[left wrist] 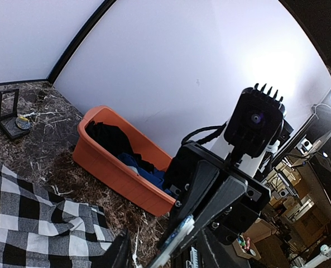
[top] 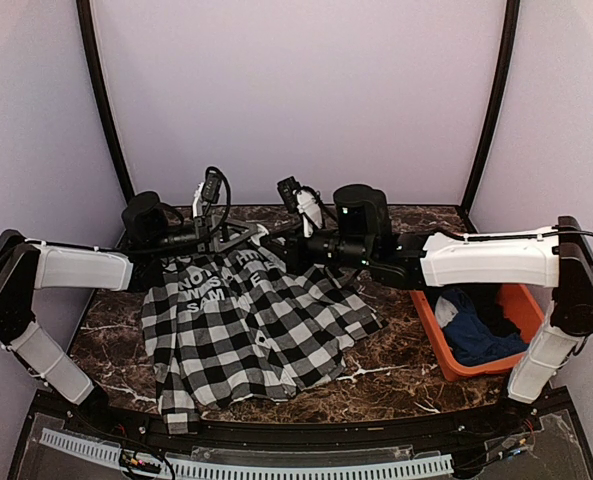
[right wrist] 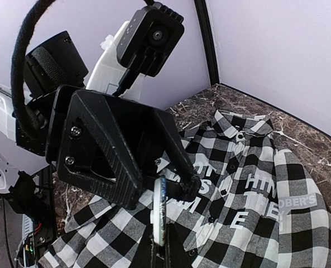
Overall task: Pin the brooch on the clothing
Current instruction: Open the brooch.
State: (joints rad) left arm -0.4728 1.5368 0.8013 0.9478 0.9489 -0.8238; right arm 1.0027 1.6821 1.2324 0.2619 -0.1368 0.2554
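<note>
Brooch [right wrist: 161, 209] edge-on, pinched by right fingers [right wrist: 168, 254], left fingers [right wrist: 185, 184] apart astride it, contact unclear, above clothing [right wrist: 254, 190]

Checked shirt [right wrist: 238, 167] bears white fragments "OBER'S" and "SAM".
</note>
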